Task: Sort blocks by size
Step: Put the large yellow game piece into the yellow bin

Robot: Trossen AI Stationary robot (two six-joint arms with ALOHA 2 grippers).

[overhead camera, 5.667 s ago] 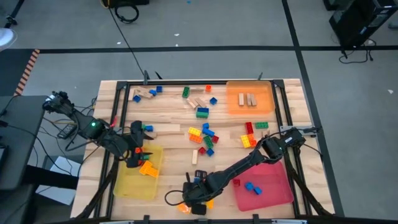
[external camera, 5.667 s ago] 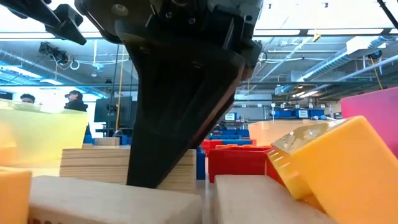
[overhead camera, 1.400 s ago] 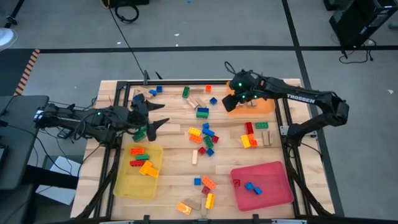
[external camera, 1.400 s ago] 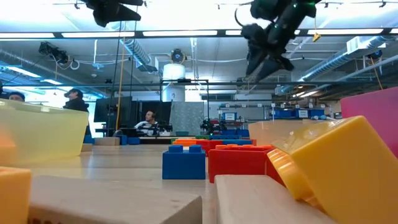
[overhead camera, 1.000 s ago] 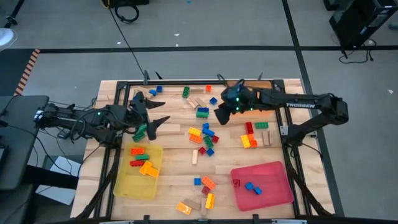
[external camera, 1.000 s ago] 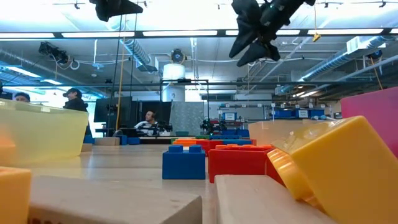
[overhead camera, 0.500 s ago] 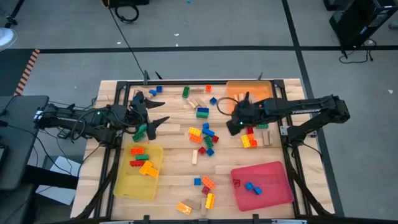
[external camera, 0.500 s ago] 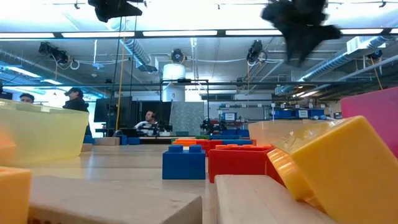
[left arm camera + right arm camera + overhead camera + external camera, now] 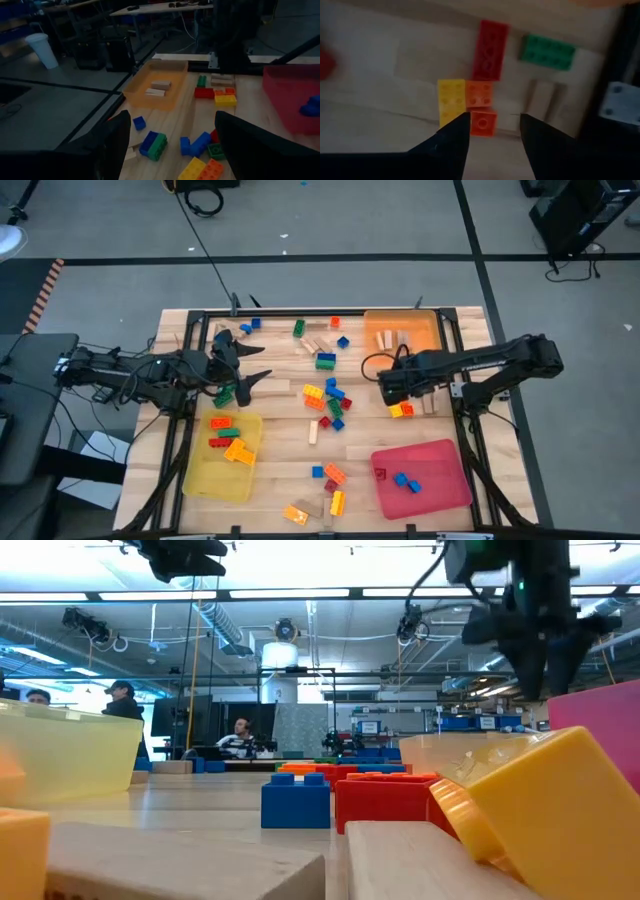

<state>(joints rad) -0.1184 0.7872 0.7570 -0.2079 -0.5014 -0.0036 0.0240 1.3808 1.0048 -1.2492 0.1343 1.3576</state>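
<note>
Now, line by line:

Right gripper: [image 9: 391, 390] right of centre in the high view, low over the table, fingers apart and holding nothing; in its wrist view the two fingers [image 9: 451, 142] straddle an orange brick [image 9: 482, 123].

Under the right gripper: the orange brick sits beside a yellow brick [image 9: 451, 101], with a long red brick [image 9: 490, 50] and a green brick [image 9: 548, 52] just beyond, and tan wooden pieces [image 9: 545, 105] alongside.

Left gripper: [image 9: 250, 363] left of centre in the high view, raised above the table, fingers spread, empty; a green brick [image 9: 226, 394] lies just below it in the frame.

Blocks: [image 9: 328, 395] most lie loose in the middle of the table [image 9: 275, 460], a mix of blue, green, red, yellow and orange; more sit along the upper edge and a few at the bottom centre.

Yellow tray: [image 9: 208, 476] lower left, holding red, green and orange bricks.

Orange tray: [image 9: 428, 326] upper right, holding tan wooden pieces; the right arm crosses just below it.

Red tray: [image 9: 446, 487] lower right, with blue bricks and a small red one.

Low view foreground: a wooden block [image 9: 160, 865] and a big yellow brick [image 9: 545, 815] fill the bottom of the frame and hide much of the table behind; a blue brick [image 9: 295, 802] and a red brick [image 9: 385, 802] stand mid-frame.

Room: people [image 9: 120, 698] show far behind at the left.
</note>
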